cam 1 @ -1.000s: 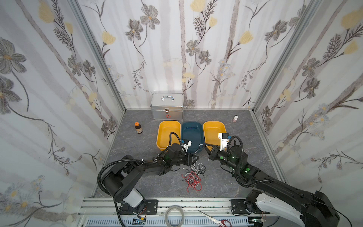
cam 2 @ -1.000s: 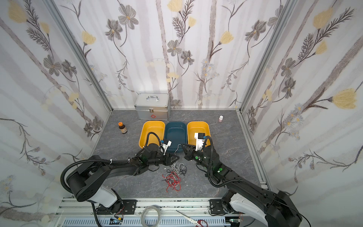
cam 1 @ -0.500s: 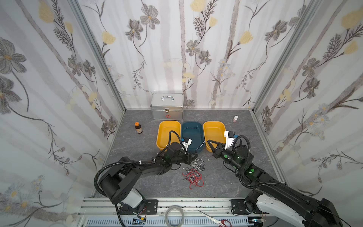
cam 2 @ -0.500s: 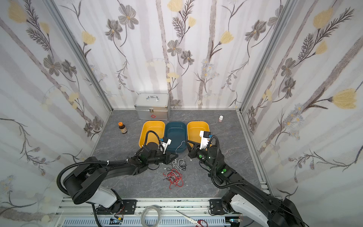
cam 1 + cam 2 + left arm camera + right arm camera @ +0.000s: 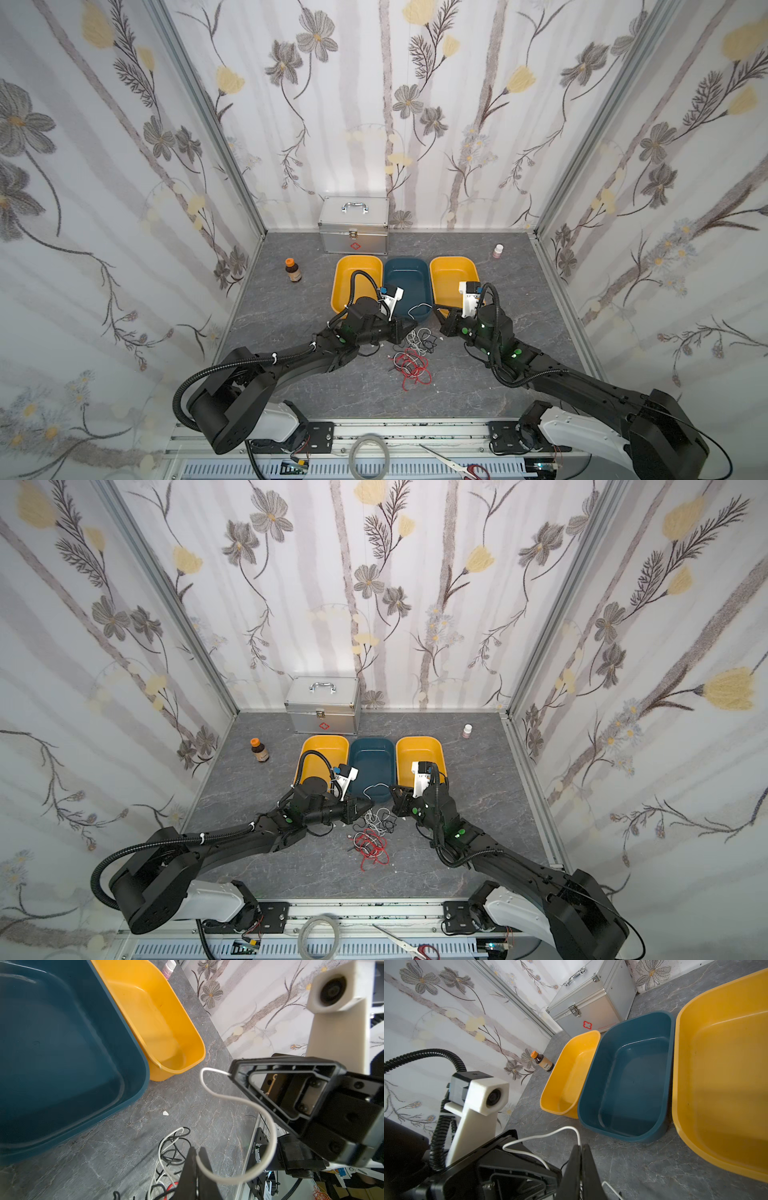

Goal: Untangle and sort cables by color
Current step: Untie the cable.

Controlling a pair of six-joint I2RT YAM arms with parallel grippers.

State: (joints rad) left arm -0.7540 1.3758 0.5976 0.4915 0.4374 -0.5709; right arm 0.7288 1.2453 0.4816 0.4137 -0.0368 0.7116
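The likeliest slip, as I judge it, is the thin, looping white cable (image 5: pixel 273 1136) springing out of a pinch, being far slimmer than the jaws that nip it and stiff enough to keep its curl; were the right hand (image 5: pixel 581 1153) to ease off, the loose end would probably flop onto the heap of black and white strands (image 5: pixel 422 338) and snag there; a second risk is drag, for I cannot tell whether this cable's tail is clear of that heap, and drawing the hands apart could haul the whole knot, the red cables (image 5: pixel 411 366) included, across the grey marbled surface (image 5: pixel 291 324); a third is a drop that leaves the cable draped over the rim of the dark teal plastic tub (image 5: pixel 405 278) rather than inside; the left hand (image 5: pixel 197 1159) is clenched on a low bend of the white cable, which passes between its jaws; the right hand's jaws stand all but together with the cable's end nipped at their tip, so it too appears to be grasping; the cable spans the two hands, arching in the air by the teal tub's near rim in both top views, while the heap lies on the surface between the hands and a little nearer the robot's base, the red cluster nearest of all.
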